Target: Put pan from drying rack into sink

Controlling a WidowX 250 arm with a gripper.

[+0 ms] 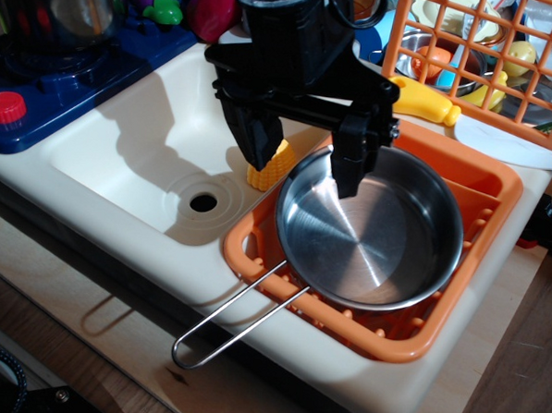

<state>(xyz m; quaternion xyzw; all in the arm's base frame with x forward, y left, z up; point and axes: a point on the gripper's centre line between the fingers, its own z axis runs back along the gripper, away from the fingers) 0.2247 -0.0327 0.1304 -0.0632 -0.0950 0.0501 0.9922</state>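
Observation:
The shiny steel pan (pixel 376 239) lies in the orange drying rack (pixel 389 337) at the right, its wire-loop handle (pixel 233 320) sticking out toward the front left. The cream sink (pixel 131 153) with its drain hole (pixel 203 202) is to the left. My black gripper (pixel 301 162) is open and hangs over the pan's upper-left rim. One finger (pixel 349 169) is inside the pan, the other finger (pixel 256 136) outside it over the sink. It holds nothing.
A yellow toy corn (pixel 271 165) lies in the sink against the rack, partly behind my left finger. An upright orange lattice crate (pixel 478 60) with dishes stands at the back right. A blue toy stove (pixel 51 74) with a red knob is at the left.

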